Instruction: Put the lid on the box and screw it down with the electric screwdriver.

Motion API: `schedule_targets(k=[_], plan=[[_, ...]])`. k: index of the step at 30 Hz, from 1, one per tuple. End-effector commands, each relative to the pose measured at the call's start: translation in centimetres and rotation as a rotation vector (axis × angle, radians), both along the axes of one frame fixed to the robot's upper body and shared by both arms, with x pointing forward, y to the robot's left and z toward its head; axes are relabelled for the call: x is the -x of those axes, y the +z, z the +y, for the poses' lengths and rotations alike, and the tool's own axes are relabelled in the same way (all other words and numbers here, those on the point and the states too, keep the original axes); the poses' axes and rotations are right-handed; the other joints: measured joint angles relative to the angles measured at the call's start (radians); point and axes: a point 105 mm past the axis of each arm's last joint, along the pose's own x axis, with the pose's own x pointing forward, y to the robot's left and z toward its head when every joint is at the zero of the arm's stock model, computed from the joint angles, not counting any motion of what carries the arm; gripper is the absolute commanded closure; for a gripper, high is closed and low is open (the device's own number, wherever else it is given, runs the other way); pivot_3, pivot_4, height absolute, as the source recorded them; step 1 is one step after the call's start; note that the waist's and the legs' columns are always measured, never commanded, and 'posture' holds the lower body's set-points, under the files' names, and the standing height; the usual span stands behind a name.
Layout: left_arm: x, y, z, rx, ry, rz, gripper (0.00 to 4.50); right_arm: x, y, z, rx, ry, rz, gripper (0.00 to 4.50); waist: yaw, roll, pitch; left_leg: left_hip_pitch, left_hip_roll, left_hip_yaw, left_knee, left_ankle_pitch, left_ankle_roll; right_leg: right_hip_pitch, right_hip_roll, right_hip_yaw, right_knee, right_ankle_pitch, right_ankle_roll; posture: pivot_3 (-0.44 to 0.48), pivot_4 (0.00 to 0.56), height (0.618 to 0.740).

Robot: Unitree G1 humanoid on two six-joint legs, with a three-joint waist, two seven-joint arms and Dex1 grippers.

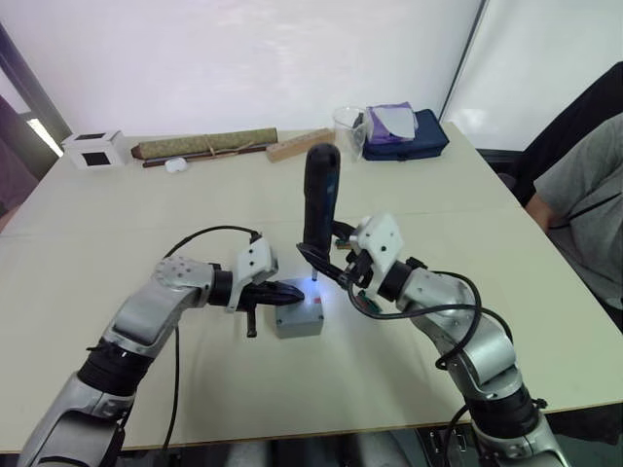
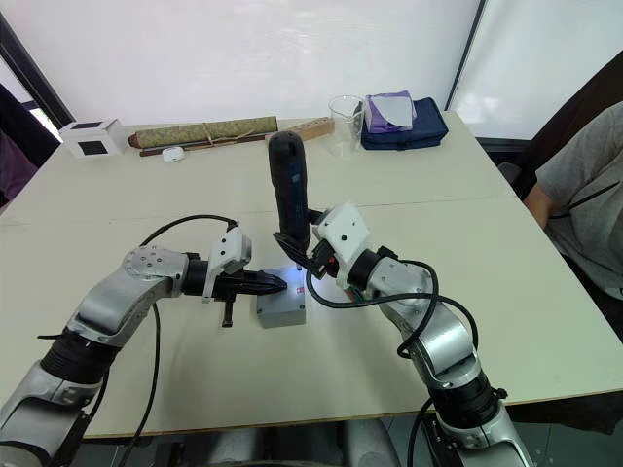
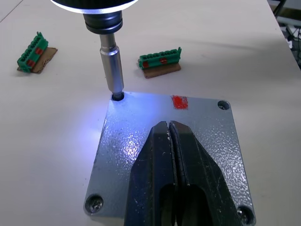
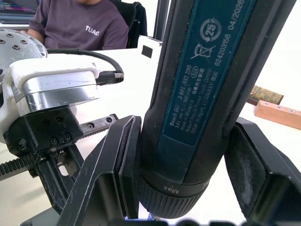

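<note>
Left gripper (image 3: 170, 129) jaws together, pinning flat grey plastic lid (image 3: 207, 136) on box | right gripper (image 1: 336, 269) clamps dark blue-black pen-shaped electric screwdriver (image 1: 319, 199), bit seated in corner hole.

Far edge of the counter (image 1: 117, 282), from the robot's left to right: white cube (image 1: 94, 149) with a dark opening; long rolled olive mat (image 1: 206, 144) with a small white object (image 1: 175, 164) just before it; wooden block (image 1: 300, 144); clear glass beaker (image 1: 348, 128); dark blue pouch (image 1: 414, 135) under purple cloth (image 1: 391, 124). Two green terminal blocks (image 3: 160, 58) lie nearer. A seated person (image 1: 592, 209) at right.
</note>
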Motion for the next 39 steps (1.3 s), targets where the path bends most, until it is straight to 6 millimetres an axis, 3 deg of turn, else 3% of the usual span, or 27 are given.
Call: schedule_targets(k=[1, 6, 8, 11, 14, 16, 20, 25, 31, 39], plan=[[0.5, -1.4, -0.4, -0.026, -0.004, 0.038, 4.5, -0.5, -2.9, -1.3, 0.069, -0.033, 0.136, 2.32, 0.001, 0.0, 0.0, 0.0, 0.0, 0.0, 0.0, 0.0, 0.0, 0.0, 0.0, 0.0, 0.0, 0.0, 0.0, 0.0, 0.15, 0.74], [0.3, -1.5, -0.2, -0.009, 0.013, 0.036, 4.5, -0.4, 1.2, -1.9, 0.04, -0.002, 0.078, 2.32, 0.002, 0.0, 0.001, -0.001, 0.0, 0.0, 0.0, 0.0, 0.0, -0.001, 0.0, 0.0, -0.001, 0.0, 0.0, 0.0, 0.15, 0.74], [-0.2, -0.9, 0.5, 0.025, 0.047, 0.041, 4.5, -0.6, 5.3, -2.7, -0.019, 0.006, 0.032, 2.32, 0.002, 0.002, 0.004, -0.002, 0.0, 0.0, 0.0, 0.0, 0.0, -0.001, -0.001, 0.0, -0.001, 0.001, -0.001, 0.0, 0.15, 0.74], [-0.4, -0.1, 0.7, 0.059, 0.06, 0.047, 4.5, -0.6, 8.9, -3.8, -0.072, 0.003, 0.007, 2.32, 0.002, 0.003, 0.013, -0.005, 0.0, 0.0, 0.0, 0.0, 0.0, -0.005, -0.001, 0.0, 0.0, 0.002, -0.002, 0.0, 0.15, 0.74], [-0.9, 3.3, 1.0, 0.186, 0.049, 0.051, 4.5, -1.7, 16.6, -8.1, -0.256, -0.105, -0.044, 2.32, -0.001, 0.006, 0.022, -0.011, 0.0, -0.001, 0.0, 0.0, 0.0, -0.011, 0.0, 0.0, 0.0, 0.002, -0.002, 0.0, 0.15, 0.74], [-1.3, 5.1, 0.9, 0.228, 0.038, 0.026, 4.5, -2.5, 18.1, -10.9, -0.332, -0.174, 0.055, 2.32, 0.001, 0.007, 0.031, -0.023, 0.0, 0.0, 0.002, 0.0, 0.0, -0.024, -0.001, 0.001, 0.004, 0.006, 0.0, 0.0, 0.15, 0.74], [0.4, 7.4, -0.4, 0.256, -0.065, 0.02, 4.5, -2.1, 11.3, -15.7, -0.101, -0.301, 0.525, 2.32, 0.031, 0.002, 0.029, -0.031, 0.0, -0.005, 0.001, 0.001, 0.0, -0.027, 0.0, -0.006, -0.001, 0.007, 0.001, 0.0, 0.15, 0.74], [2.5, 7.4, -1.4, 0.163, -0.193, -0.018, 4.5, -0.3, 4.2, -20.3, 0.125, -0.477, 0.867, 2.32, 0.022, 0.011, 0.036, -0.038, -0.001, 0.003, 0.001, -0.002, 0.004, -0.032, -0.004, -0.002, -0.007, 0.006, 0.002, 0.0, 0.15, 0.74], [2.6, 6.9, -2.0, 0.128, -0.218, -0.052, 4.5, 0.0, 1.3, -21.8, 0.129, -0.517, 1.054, 2.32, 0.011, 0.015, 0.039, -0.036, 0.0, 0.005, 0.001, -0.002, 0.005, -0.039, 0.004, 0.005, 0.0, 0.005, 0.004, 0.0, 0.15, 0.74], [2.5, 6.0, -1.4, 0.09, -0.202, -0.041, 4.5, -1.4, -1.1, -22.2, 0.184, -0.572, 1.105, 2.32, 0.013, 0.014, 0.039, -0.036, 0.001, 0.003, 0.005, -0.001, 0.003, -0.038, 0.007, 0.005, 0.001, 0.01, 0.002, 0.0, 0.15, 0.74]])
